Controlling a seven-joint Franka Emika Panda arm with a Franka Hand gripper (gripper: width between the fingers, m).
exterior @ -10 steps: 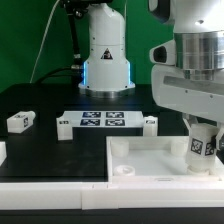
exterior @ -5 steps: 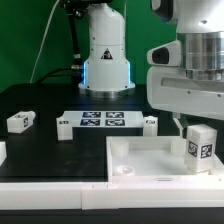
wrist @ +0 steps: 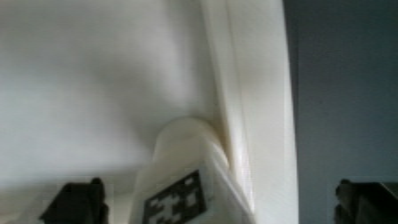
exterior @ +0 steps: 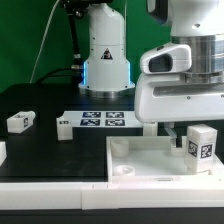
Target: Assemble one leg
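A leg, a small white post with a black-and-white tag facing the camera, stands upright at the near right corner of the large white square panel. My gripper hangs just above and to the exterior view's left of it, open, gripping nothing. In the wrist view the leg sits against the panel's raised edge, between the two dark fingertips, which stand wide apart around my gripper's centre. A second leg lies on the black table at the exterior view's left.
The marker board lies on the table behind the panel. The arm's white base stands at the back. A white part shows at the exterior view's left edge. The panel's near left corner socket is open.
My gripper has let go of the leg and shifted toward the exterior view's left. The leg stays standing on the panel.
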